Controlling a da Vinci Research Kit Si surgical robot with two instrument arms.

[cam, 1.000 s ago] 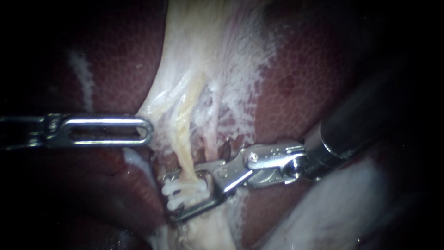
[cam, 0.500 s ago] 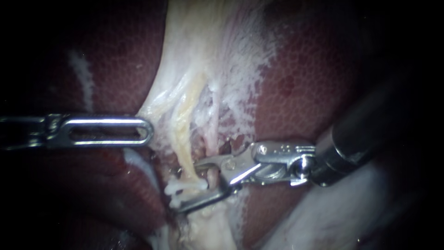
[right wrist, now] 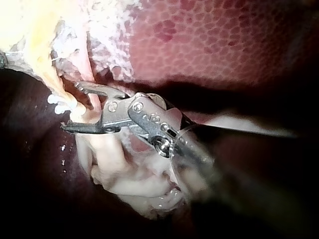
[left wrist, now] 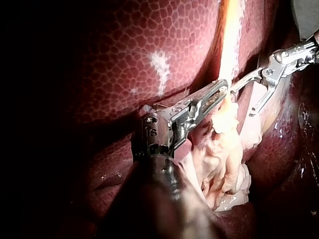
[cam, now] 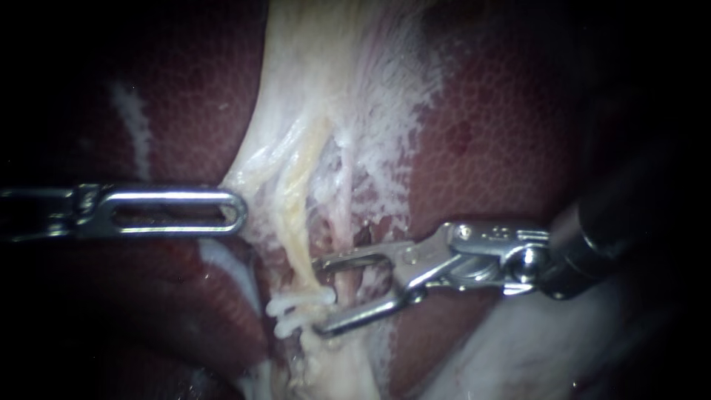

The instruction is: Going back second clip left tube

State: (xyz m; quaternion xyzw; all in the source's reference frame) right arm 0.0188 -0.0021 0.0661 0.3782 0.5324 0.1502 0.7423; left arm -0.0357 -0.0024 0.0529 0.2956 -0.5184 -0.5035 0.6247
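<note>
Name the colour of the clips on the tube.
The small clips are white, clearest in the endoscope view.

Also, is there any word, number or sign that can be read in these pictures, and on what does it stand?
An "S" can be read on the left instrument's metal joint.
Right instrument: tiny marks on the metal behind its open jaws, too small to read.
Liver, white clips: no writing shows.

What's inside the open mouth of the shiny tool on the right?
A thin pale tube crosses the gap in the right instrument's open end effector, with white tissue behind. Two white clips sit just past its tips. Whatever lies under the lower jaw is covered.
</note>
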